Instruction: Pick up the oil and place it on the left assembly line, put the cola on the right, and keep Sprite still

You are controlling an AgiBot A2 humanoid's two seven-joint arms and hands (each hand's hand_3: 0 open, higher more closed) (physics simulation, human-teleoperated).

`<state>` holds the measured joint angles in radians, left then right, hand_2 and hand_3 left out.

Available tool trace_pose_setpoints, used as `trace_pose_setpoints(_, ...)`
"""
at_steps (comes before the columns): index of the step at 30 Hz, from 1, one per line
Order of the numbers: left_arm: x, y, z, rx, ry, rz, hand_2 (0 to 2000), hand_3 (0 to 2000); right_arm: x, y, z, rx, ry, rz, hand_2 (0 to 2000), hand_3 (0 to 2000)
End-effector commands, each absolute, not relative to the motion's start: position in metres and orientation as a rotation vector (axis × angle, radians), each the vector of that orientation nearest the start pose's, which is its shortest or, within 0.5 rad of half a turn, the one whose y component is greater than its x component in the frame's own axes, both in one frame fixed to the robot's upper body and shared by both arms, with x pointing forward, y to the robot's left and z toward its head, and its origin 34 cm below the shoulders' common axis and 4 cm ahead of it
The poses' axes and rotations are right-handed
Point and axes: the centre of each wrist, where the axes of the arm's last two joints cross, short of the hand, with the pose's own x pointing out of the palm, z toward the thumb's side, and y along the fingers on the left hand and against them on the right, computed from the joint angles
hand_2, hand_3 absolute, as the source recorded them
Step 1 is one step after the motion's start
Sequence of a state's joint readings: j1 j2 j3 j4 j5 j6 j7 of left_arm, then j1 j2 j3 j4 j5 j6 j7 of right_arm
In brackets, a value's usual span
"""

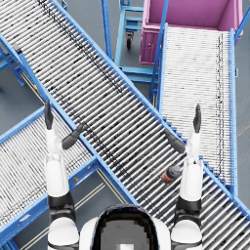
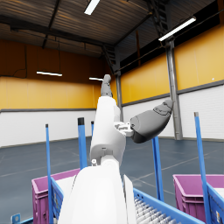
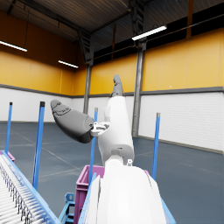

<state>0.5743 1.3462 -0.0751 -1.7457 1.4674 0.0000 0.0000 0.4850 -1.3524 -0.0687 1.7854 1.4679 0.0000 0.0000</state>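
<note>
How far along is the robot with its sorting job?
Nothing looks done yet. In hand: nothing; the left hand and right hand are raised, fingers apart. A brownish bottle lies on the middle conveyor beside the right arm, untouched. No other bottle shows, so the sorting all seems left.

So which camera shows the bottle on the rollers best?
The head view: the bottle lies on the diagonal roller conveyor, close beside the right arm. Both wrist views look out at warehouse walls and blue posts and show nothing of it.
</note>
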Motion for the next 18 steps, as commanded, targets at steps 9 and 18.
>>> trace_pose_setpoints(9, 0.2829, 0.2451, 0.3243, 0.678, -0.519, -1.397, 0, 0, 0.2749, -0.2406, 0.3000, -0.632, -0.471, 1.427, 0, 0)
trace_pose_setpoints(18, 0.2818, 0.2419, 0.3182, 0.663, -0.511, -1.409, 0, 0, 0.2741, -0.2396, 0.2989, -0.626, -0.474, 1.427, 0, 0)
